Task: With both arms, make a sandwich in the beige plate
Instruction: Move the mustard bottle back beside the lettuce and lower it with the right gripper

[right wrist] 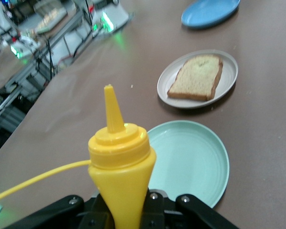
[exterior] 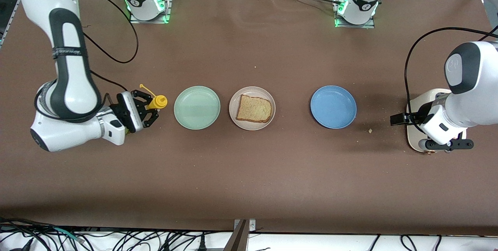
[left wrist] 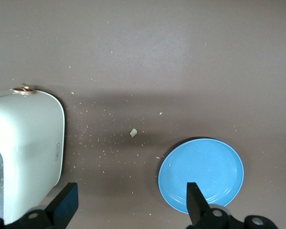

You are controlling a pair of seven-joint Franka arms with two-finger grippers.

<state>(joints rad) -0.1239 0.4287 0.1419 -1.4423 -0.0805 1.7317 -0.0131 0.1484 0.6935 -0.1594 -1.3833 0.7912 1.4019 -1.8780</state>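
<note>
From the front view, three plates sit in a row across the middle of the brown table [exterior: 249, 173]: a mint-green plate [exterior: 197, 107] toward the right arm's end, the beige plate [exterior: 252, 108] beside it, and a blue plate [exterior: 333, 106] toward the left arm's end. One slice of bread [exterior: 254, 108] lies flat in the beige plate; no lettuce or second slice shows in any view. The right gripper [exterior: 149, 107] sits just beside the mint-green plate, clenched around a yellow squeeze bottle [exterior: 157, 102] whose nozzle points toward that plate. The left gripper [exterior: 447, 144] hangs over a white toaster [exterior: 415, 136] at the left arm's end, and the arm covers most of that appliance, so its jaws are hard to read here. The left wrist view settles it: the two black fingers [left wrist: 196, 202] stand wide apart and grasp nothing, above the table with the blue plate [left wrist: 201, 174] and the toaster [left wrist: 28, 157], cut off at the frame's edge; crumbs, one larger crumb [left wrist: 133, 132] among them, speckle the surface. The right wrist view shows the bottle [right wrist: 121, 176] close up, pinched at its lower body with its cap tether trailing aside, and past it the mint-green plate [right wrist: 190, 164], the bread [right wrist: 196, 77] in the beige plate [right wrist: 229, 71], and the blue plate [right wrist: 209, 12] partly cropped.
</note>
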